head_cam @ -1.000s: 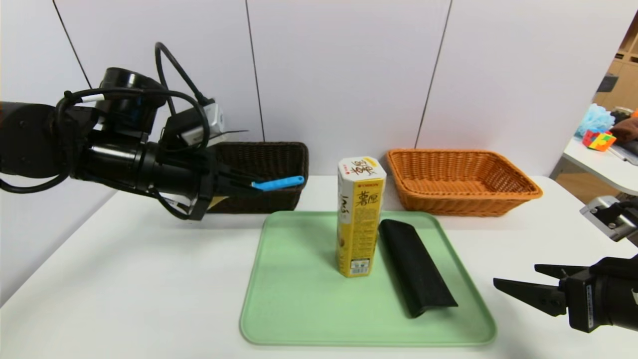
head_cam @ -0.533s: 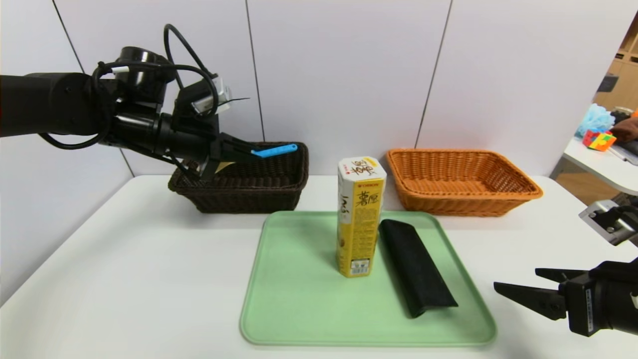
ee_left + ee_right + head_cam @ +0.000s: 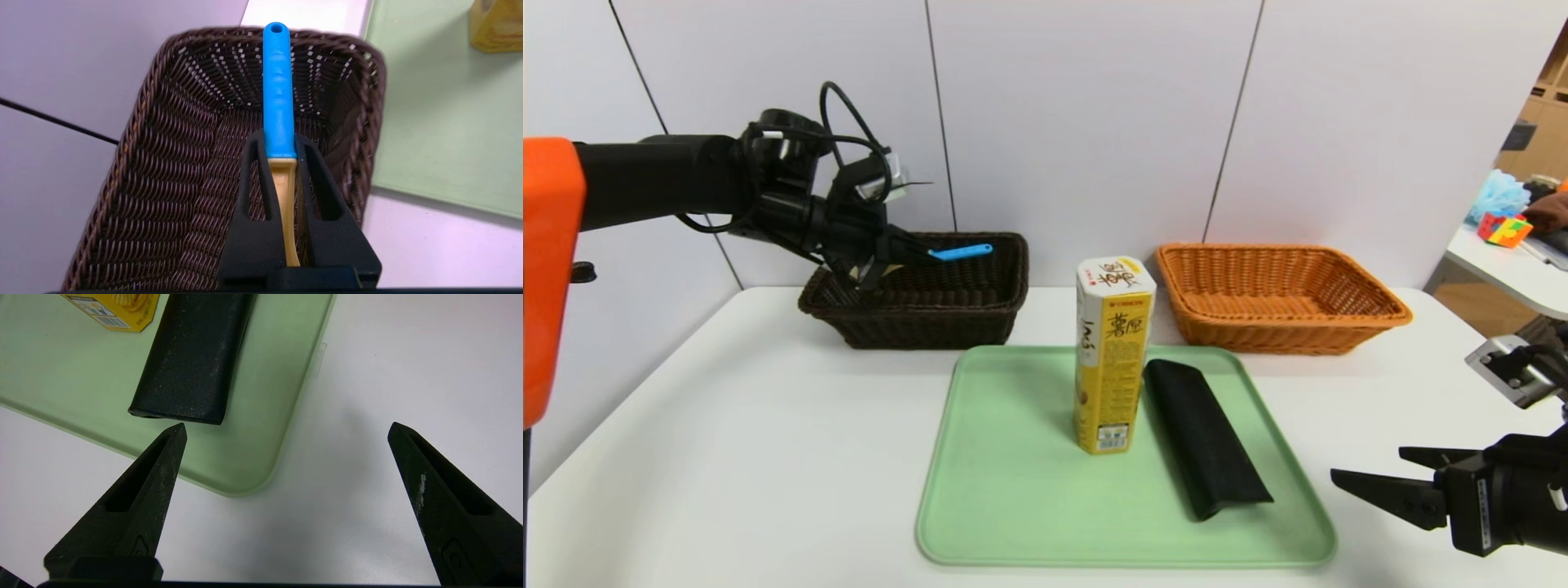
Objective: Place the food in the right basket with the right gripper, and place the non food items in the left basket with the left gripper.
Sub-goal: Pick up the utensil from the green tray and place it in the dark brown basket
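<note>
left gripper [image 3: 907,253] moved farther out, now over the dark basket [image 3: 980,314], pinching the blue-handled tool [image 3: 961,252]. right gripper [image 3: 1372,474] unmoved beside tray [image 3: 1013,506], fingers spread.

A: Where do things sit on the table [image 3: 727,425]?

B: The tray [image 3: 1013,506] is at centre; on it the carton [image 3: 1112,363] stands upright, the case [image 3: 1205,437] just beside it at 3 o'clock.

A: And the baskets?

B: Left basket [image 3: 931,314] at 10 o'clock from the carton, right basket [image 3: 1278,298] at 2, both behind the tray. The scraper [image 3: 960,251] hangs over the left basket
</note>
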